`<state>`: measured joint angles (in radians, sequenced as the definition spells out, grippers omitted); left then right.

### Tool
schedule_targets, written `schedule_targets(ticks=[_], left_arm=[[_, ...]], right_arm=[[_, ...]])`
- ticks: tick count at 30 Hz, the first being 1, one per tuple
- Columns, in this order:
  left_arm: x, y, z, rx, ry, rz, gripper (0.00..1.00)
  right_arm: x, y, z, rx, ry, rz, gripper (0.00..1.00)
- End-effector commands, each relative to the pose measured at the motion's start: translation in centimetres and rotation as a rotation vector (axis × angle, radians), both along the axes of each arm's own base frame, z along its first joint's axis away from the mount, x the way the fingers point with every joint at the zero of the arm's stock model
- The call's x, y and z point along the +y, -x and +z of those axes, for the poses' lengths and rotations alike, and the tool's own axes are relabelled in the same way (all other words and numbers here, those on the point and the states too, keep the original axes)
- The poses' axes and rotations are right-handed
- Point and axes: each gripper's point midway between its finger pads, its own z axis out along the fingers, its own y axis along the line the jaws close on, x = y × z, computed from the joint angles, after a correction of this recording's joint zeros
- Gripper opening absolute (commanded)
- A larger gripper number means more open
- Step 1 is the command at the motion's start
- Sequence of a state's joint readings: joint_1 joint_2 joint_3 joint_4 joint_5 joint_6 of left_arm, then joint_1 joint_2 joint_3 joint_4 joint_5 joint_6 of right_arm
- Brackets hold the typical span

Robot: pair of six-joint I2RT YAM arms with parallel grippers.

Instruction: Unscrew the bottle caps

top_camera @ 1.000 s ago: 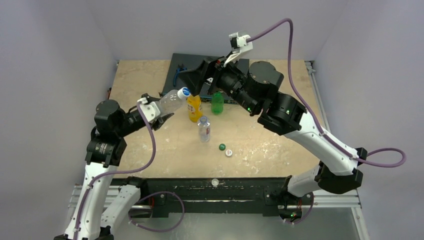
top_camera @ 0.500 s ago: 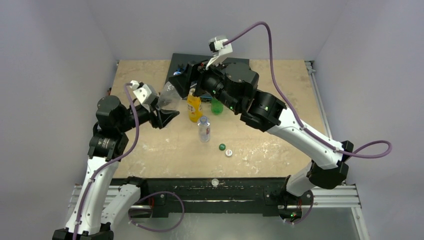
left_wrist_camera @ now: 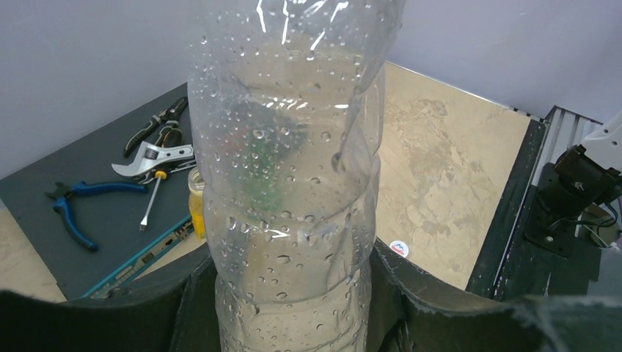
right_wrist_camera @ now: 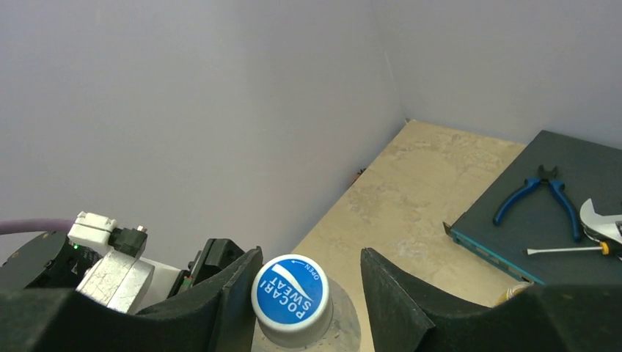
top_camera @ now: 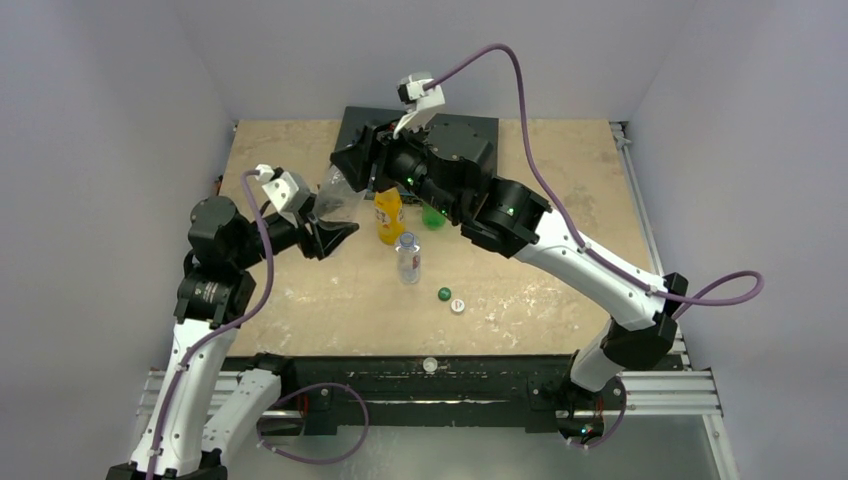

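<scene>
My left fingers [left_wrist_camera: 292,279] are squeezed tight on the big clear bottle [left_wrist_camera: 293,161]. They hold it low down, one finger on each side, and the rest of the bottle sticks out past them, up off the table [left_wrist_camera: 440,169]. Little drops of water cling to the inside of the bottle. The blue cap [right_wrist_camera: 291,290] sits on the far end of this bottle and has white words on it. My right fingers [right_wrist_camera: 308,268] are spread apart with the blue cap between them. One finger is just beside the cap and the other has a small gap to it, so they are not pinching it. The orange-yellow bottle [top_camera: 389,215] stands on the table just beside my left fingers. The green bottle [top_camera: 433,216] stands a bit farther off, mostly hidden under my right arm. The small clear bottle with the blue cap [top_camera: 408,258] stands near my left fingers too, on their other side from my right fingers. Farther from both sets of fingers lie a dark green cap [top_camera: 444,294] and a white cap [left_wrist_camera: 399,248], just beside each other. I cannot tell if they touch. Past my fingers there is a dark mat [left_wrist_camera: 66,242] with tools on it. On it lie blue pliers [left_wrist_camera: 73,205], a screwdriver [left_wrist_camera: 150,207], a silver wrench [left_wrist_camera: 150,158] and black pliers [left_wrist_camera: 158,125].
</scene>
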<state>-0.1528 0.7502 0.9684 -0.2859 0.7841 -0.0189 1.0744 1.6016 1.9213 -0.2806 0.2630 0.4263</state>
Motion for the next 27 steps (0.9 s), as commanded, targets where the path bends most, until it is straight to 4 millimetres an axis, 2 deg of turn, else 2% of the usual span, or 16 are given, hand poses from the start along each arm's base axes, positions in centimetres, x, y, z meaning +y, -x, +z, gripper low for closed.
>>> schedule_targets(ticks=[1, 3, 5, 6, 7, 8, 10, 14, 19, 27], left_arm=[[-0.2, 0.5, 0.6, -0.078, -0.015, -0.029, 0.44], [-0.1, 0.5, 0.5, -0.085, -0.022, -0.027, 0.45], [-0.1, 0.5, 0.4, -0.081, -0.021, -0.027, 0.51], [-0.1, 0.4, 0.4, -0.078, -0.020, -0.026, 0.61], [-0.2, 0.5, 0.6, -0.074, -0.015, -0.027, 0.76], [-0.2, 0.5, 0.8, -0.070, -0.009, -0.029, 0.93], [-0.3, 0.4, 1.4, -0.051, 0.021, -0.023, 1.00], [-0.7, 0.3, 2.6, -0.056, 0.056, -0.041, 1.00], [-1.0, 0.3, 3.6, -0.084, 0.077, -0.060, 0.99], [-1.3, -0.3, 3.0, -0.061, 0.068, -0.080, 0.78]], right_arm=[[-0.9, 0.7, 3.9, -0.052, -0.089, 0.008, 0.52], [-0.7, 0.8, 4.0, -0.052, -0.095, 0.022, 0.43], [-0.4, 1.0, 3.8, -0.049, -0.094, 0.036, 0.29], [-0.2, 1.0, 3.6, -0.046, -0.090, 0.042, 0.23], [-0.1, 0.9, 3.0, -0.041, -0.080, 0.044, 0.16], [0.0, 1.1, 2.8, -0.040, -0.076, 0.051, 0.14], [-0.1, 0.8, 2.0, -0.044, -0.053, 0.038, 0.14], [0.4, 0.9, 0.6, -0.051, -0.012, 0.058, 0.19], [0.4, 0.7, -0.4, -0.052, 0.013, 0.047, 0.19], [1.1, 0.9, -0.4, -0.056, 0.016, 0.065, 0.19]])
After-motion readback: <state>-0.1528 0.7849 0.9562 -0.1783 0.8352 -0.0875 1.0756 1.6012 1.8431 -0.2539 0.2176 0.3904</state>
